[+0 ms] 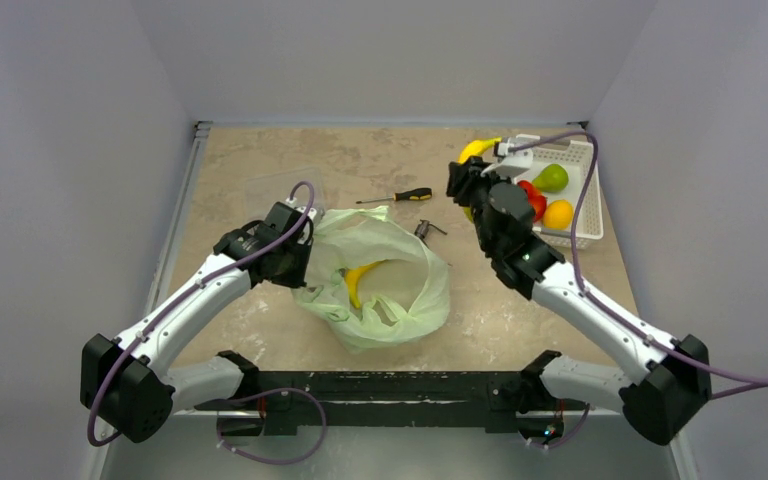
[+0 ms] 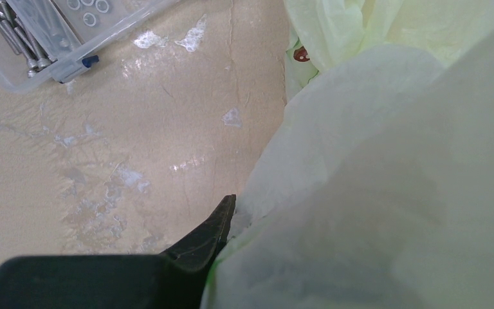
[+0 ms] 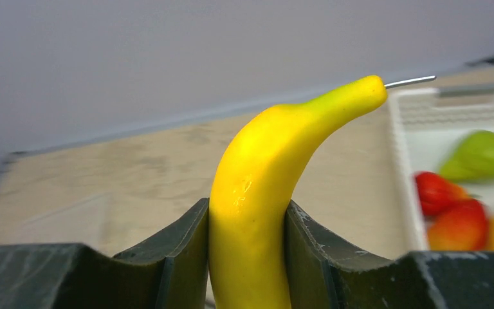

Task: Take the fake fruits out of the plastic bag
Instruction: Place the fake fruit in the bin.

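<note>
Fingers on your right arm [image 3: 173,254], part-open, clamp a yellow banana [image 3: 257,193] just left of the white basket [image 1: 590,200], long axis near-to-far, tip pointing far, while your left fingers [image 2: 206,235] pinch shut on the plastic bag's [image 1: 405,300] left rim.

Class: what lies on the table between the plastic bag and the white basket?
Top view: a small dark object beside the plastic bag; the right arm crosses above the rest.
</note>
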Tool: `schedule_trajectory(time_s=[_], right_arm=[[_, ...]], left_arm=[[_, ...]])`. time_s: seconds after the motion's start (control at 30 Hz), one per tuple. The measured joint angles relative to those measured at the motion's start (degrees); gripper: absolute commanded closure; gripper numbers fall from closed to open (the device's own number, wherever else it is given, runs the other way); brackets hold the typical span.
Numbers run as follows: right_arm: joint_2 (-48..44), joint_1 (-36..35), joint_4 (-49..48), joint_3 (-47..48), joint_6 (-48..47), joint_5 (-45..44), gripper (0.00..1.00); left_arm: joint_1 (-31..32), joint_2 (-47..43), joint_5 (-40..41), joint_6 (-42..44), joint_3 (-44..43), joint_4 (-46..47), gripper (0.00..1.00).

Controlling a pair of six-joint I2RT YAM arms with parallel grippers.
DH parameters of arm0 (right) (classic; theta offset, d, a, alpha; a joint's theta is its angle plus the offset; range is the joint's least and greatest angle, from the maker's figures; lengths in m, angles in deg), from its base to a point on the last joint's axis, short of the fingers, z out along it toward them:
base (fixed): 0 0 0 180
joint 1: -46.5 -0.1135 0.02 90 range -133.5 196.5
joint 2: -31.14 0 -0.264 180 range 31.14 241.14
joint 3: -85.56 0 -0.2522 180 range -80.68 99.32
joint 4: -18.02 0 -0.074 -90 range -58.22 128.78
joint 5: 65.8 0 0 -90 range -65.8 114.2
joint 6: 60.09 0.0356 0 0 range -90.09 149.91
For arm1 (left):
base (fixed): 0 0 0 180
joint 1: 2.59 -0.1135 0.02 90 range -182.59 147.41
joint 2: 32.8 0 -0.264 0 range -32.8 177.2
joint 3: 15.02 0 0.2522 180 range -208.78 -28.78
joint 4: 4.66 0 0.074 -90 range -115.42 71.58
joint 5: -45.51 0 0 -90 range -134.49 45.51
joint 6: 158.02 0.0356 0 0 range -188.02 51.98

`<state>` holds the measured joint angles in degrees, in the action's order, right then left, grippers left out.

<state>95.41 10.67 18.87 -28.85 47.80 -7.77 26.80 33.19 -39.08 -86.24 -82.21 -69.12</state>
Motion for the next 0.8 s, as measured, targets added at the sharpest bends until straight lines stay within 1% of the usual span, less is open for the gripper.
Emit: schedule_trajectory(time_s=[0.2,0.4,0.5,0.67,0.7,0.77,0.8], right_arm=[[18.36,14.91,13.75,11.37,-3.56,-8.79,1.0],[33.83,24.81,20.81,21.77,-9.66,-14.82,1.0],[39.43,27.96,21.0,25.27,-14.03,-18.88,1.0],[45.55,32.48,16.83,25.53,-23.19,-24.61,1.0],[46.64,33.22,15.87,25.53,-25.11,-25.33,0.98],[48.59,34.58,13.49,25.53,-29.42,-26.69,0.87],[49.13,34.99,12.24,25.53,-31.1,-27.21,0.85]], left_arm=[[0.0,0.0,-0.07,0.0,0.0,-0.02,1.0],[0.0,0.0,-0.5,0.0,0.0,0.0,1.0],[0.02,0.0,-0.81,0.0,0.0,0.0,1.0],[0.07,0.0,-1.33,0.0,0.0,0.02,1.0],[0.07,0.0,-1.44,0.0,0.0,0.02,1.0],[0.24,0.0,-1.73,0.0,0.0,0.02,1.0],[0.35,0.0,-1.9,0.0,0.0,0.02,1.0]])
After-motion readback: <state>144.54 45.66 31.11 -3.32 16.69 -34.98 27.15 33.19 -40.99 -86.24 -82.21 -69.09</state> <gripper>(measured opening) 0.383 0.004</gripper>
